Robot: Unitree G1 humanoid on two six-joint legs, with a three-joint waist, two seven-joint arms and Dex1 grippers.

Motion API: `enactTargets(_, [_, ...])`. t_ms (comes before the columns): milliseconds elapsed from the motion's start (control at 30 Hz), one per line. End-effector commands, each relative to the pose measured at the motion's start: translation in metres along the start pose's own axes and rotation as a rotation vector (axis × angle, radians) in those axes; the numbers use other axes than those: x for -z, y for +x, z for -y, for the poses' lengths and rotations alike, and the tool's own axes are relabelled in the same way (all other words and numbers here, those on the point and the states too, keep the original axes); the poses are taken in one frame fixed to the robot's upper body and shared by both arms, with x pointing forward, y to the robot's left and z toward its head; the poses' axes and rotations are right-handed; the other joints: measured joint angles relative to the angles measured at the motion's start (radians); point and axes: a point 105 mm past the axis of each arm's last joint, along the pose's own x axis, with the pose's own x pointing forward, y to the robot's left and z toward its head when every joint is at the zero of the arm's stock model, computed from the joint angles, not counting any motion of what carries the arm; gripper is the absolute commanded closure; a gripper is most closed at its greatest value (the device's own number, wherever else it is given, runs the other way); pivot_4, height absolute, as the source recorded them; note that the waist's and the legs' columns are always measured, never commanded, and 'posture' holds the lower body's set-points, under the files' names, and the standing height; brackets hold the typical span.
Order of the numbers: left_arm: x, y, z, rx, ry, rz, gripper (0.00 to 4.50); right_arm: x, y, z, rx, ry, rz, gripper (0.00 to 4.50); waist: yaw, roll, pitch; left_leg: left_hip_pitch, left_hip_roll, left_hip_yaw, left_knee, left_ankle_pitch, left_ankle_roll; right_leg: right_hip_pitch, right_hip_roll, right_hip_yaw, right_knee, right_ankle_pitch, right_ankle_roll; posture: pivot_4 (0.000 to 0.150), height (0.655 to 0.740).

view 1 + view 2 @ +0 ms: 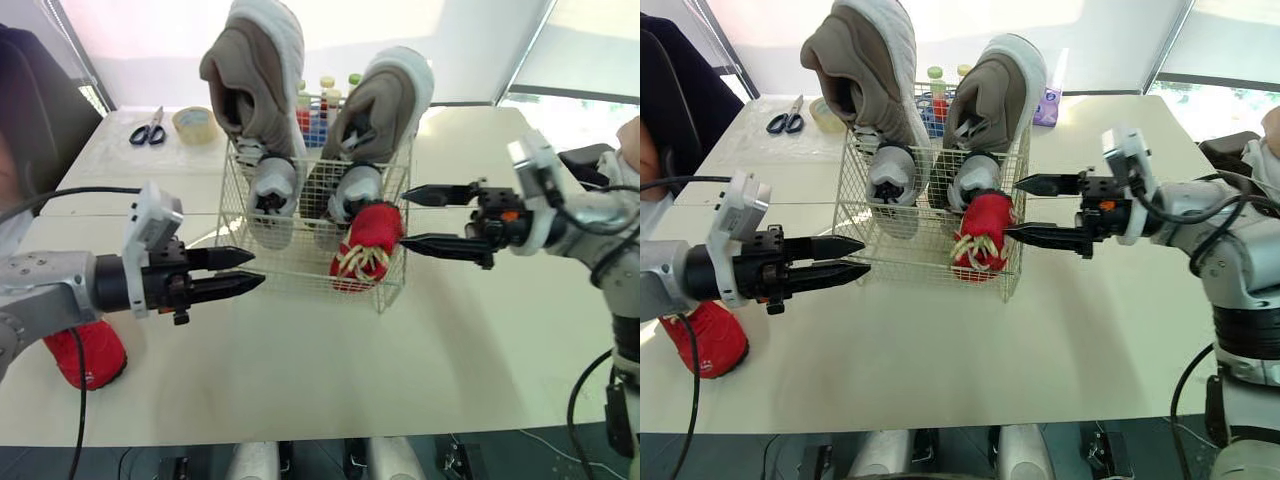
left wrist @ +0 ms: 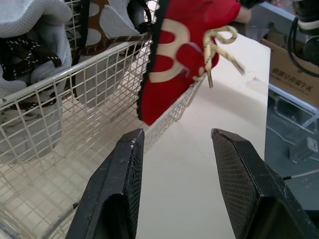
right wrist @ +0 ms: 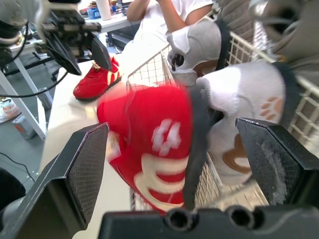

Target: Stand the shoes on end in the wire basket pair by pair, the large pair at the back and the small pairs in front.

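L gripper [image 1: 258, 270] seen lower left, fingers parted narrowly, nothing held, tips aimed at white wire basket [image 1: 300, 275]. Red lace-up shoe [image 1: 88, 352] laid on cream table [image 1: 330, 370] under L arm. R gripper [image 1: 402, 218] centre right, spread wide, empty, tips just beside second red shoe [image 1: 368, 245], tilted at basket's front right corner. Small grey-white pair [image 1: 275, 195] stood mid-basket; large taupe white-soled pair [image 1: 255, 75] on end at back. Blue-handled scissors [image 1: 148, 130], tape roll [image 1: 195, 124] upper left.

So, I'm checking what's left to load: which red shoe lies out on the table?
The red shoe on the table at the robot's left, apart from the wire basket; the other red shoe is at its front corner.
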Motion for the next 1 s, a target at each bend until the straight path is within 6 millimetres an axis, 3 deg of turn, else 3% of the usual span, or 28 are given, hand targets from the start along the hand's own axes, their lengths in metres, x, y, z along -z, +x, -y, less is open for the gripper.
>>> enactTargets(33, [-0.008, -0.007, -0.003, -0.027, 0.029, 0.029, 2.34, -0.044, -0.01, -0.013, -0.043, -0.095, 0.088, 0.08, -0.003, 0.0, 0.0, 0.0, 0.0, 0.0, 0.0, 0.0, 0.0, 0.0, 0.0, 0.0, 0.0, 0.0, 0.0, 0.15, 0.74])
enactTargets(133, [-0.008, -0.01, -0.008, -0.046, 0.026, 0.032, 2.34, -0.054, -0.008, -0.026, -0.119, -0.114, 0.094, 0.08, 0.0, 0.0, 0.0, 0.0, 0.001, -0.001, 0.0, -0.002, 0.004, 0.0, 0.002, 0.0, 0.0, 0.0, 0.0, 0.15, 0.74])
enactTargets(267, [-0.021, -0.032, -0.028, -0.155, 0.012, 0.098, 2.34, -0.096, 0.001, -0.033, -0.204, -0.175, 0.241, 0.08, -0.006, 0.0, 0.0, 0.0, 0.001, 0.001, 0.0, -0.002, 0.004, -0.001, 0.001, 0.001, 0.001, 0.0, -0.001, 0.15, 0.74])
enactTargets(367, [-0.047, -0.068, -0.058, -0.355, 0.007, 0.207, 1.45, -0.097, 0.029, -0.058, -0.394, -0.225, 0.224, 0.0, -0.003, 0.0, 0.0, 0.0, 0.002, 0.0, 0.0, -0.002, 0.004, -0.001, 0.002, 0.001, 0.001, 0.0, -0.001, 0.15, 0.74])
enactTargets(467, [-0.054, -0.101, -0.075, -0.543, 0.019, 0.223, 0.04, -0.091, 0.044, -0.075, -0.522, -0.227, 0.21, 0.0, -0.006, -0.001, 0.0, 0.0, 0.004, 0.0, 0.0, -0.002, 0.004, -0.001, 0.004, 0.001, 0.001, 0.001, -0.001, 0.15, 0.74])
enactTargets(567, [-0.049, -0.133, -0.079, -0.671, -0.029, 0.219, 0.04, -0.069, 0.054, -0.079, -0.589, -0.216, 0.12, 0.0, -0.001, -0.001, -0.001, 0.0, 0.001, 0.002, 0.0, -0.002, 0.003, -0.002, 0.0, 0.001, 0.002, 0.001, -0.001, 0.15, 0.74])
enactTargets(633, [-0.037, -0.177, -0.077, -0.811, -0.103, 0.235, 0.04, -0.044, 0.055, -0.087, -0.7, -0.193, 0.031, 0.0, -0.004, -0.003, -0.001, 0.0, 0.001, 0.004, 0.0, -0.001, 0.002, -0.001, -0.001, 0.0, 0.0, 0.001, 0.0, 0.15, 0.74])
enactTargets(700, [-0.015, -0.217, -0.062, -0.895, -0.208, 0.287, 0.04, -0.036, 0.053, -0.093, -0.777, -0.175, 0.021, 0.0, -0.014, -0.004, -0.001, -0.001, 0.001, 0.004, 0.0, -0.002, 0.003, -0.002, -0.002, 0.0, 0.0, 0.0, 0.001, 0.15, 0.74])
enactTargets(767, [0.006, -0.242, -0.046, -0.948, -0.295, 0.33, 0.04, -0.033, 0.053, -0.092, -0.809, -0.17, 0.019, 0.0, -0.019, -0.003, 0.0, -0.001, 0.001, 0.007, 0.0, -0.002, 0.003, -0.004, -0.003, 0.0, 0.001, 0.0, 0.001, 0.15, 0.74])
enactTargets(867, [0.038, -0.259, -0.03, -0.993, -0.397, 0.318, 0.04, -0.028, 0.052, -0.091, -0.847, -0.161, -0.009, 0.0, -0.022, -0.004, -0.001, -0.001, 0.002, 0.007, 0.0, -0.002, 0.002, -0.004, -0.006, -0.002, 0.001, 0.0, 0.001, 0.15, 0.74])
enactTargets(1000, [0.067, -0.265, -0.017, -1.003, -0.481, 0.314, 0.04, -0.024, 0.05, -0.096, -0.895, -0.145, -0.038, 0.0, -0.004, -0.005, -0.001, 0.0, 0.001, 0.003, 0.0, -0.006, 0.002, -0.007, -0.009, -0.005, 0.0, -0.001, -0.004, 0.15, 0.74])
